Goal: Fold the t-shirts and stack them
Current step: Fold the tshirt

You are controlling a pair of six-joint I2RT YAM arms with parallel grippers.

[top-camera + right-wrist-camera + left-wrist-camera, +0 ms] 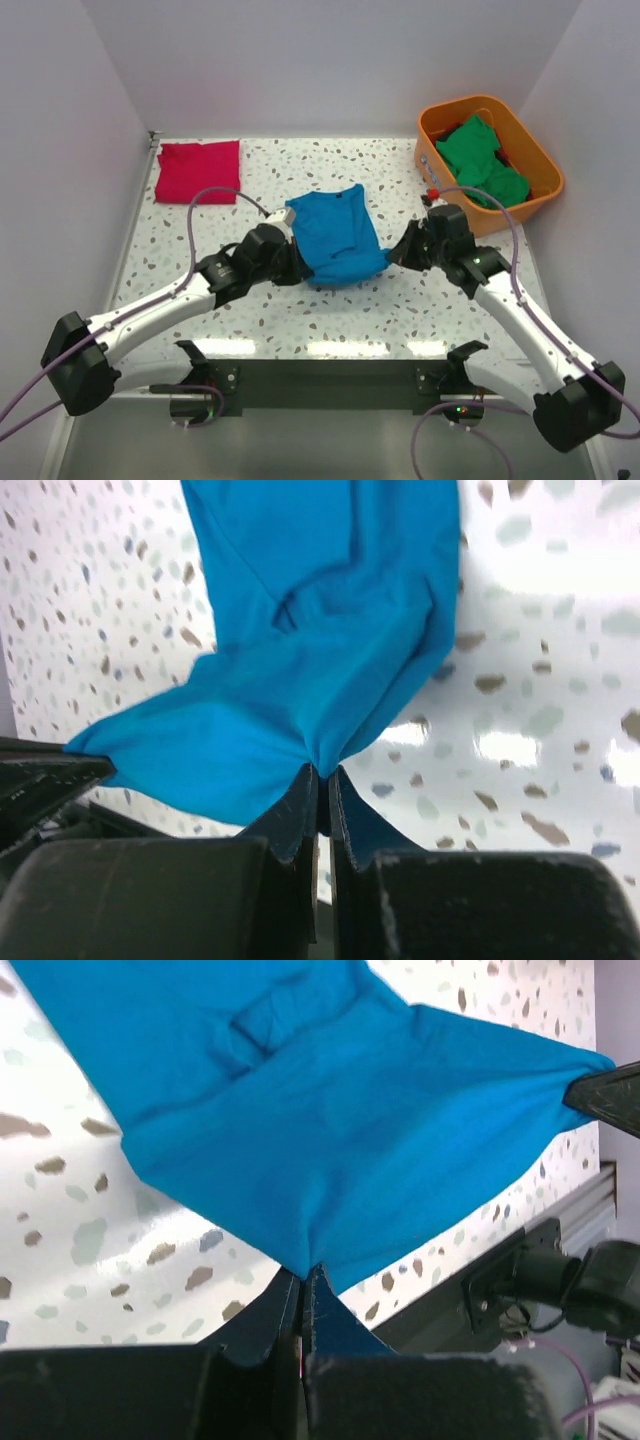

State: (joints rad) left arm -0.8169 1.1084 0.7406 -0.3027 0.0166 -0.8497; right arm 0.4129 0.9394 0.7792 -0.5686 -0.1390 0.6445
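The blue t-shirt [335, 235] lies in the middle of the top view on the speckled table [250, 310], collar end toward the upper part of the frame. Its lower edge runs between the two claws.

The left claw [297, 266] sits at the shirt's lower left corner. In the left wrist view its fingers are pressed together on a point of blue cloth, which fans out from the tips toward the top of the frame. The right claw [393, 258] sits at the lower right corner. In the right wrist view it is likewise pinched tight on a gathered point of the same shirt. Each wrist view also shows the other claw as a dark tip holding the opposite corner, at the frame's right edge in the left view and at its left edge in the right view.

A red t-shirt [198, 170] lies folded flat in the upper left of the top view, well apart from the blue one. At the upper right, an orange bin [455, 106] stands at the table's edge with crumpled green t-shirts [480, 160] inside it. Both arms reach up from the bottom of the frame and lean toward the centre.
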